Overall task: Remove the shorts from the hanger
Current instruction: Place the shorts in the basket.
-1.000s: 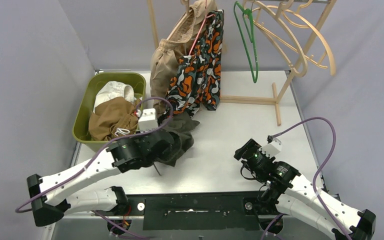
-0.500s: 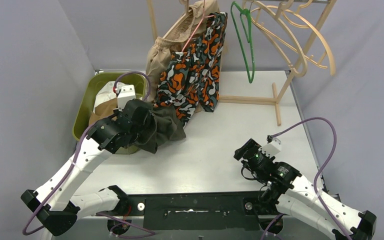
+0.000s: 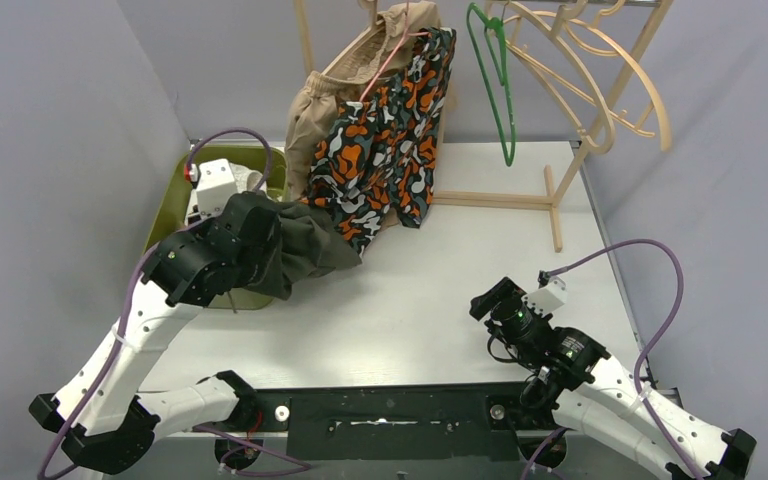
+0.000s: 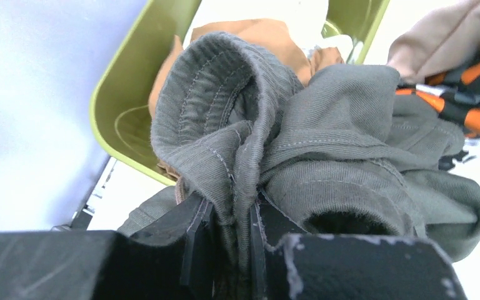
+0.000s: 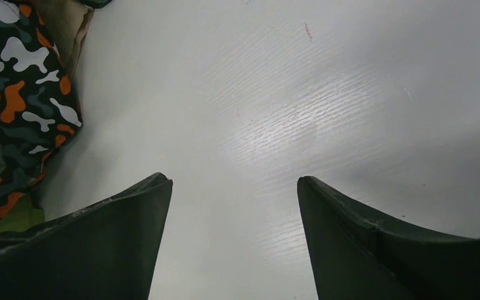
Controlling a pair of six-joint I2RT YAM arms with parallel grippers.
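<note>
My left gripper is shut on a bunched fold of the dark olive shorts, which are off any hanger. In the top view they hang from the gripper at the near right edge of the green bin, trailing onto the table. Brown shorts lie inside the bin. The camouflage shorts hang on a pink hanger at the rack, with the beige shorts just behind them. My right gripper is open and empty, low over bare table.
A wooden rack with several bare wooden hangers stands at the back right, its foot on the table. An empty green hanger dangles beside the camouflage shorts. Grey walls close in on the left, back and right.
The left arm has carried the olive shorts from the table's middle left and back to the bin's edge. The hanging shorts swung slightly. The right arm barely moved.
</note>
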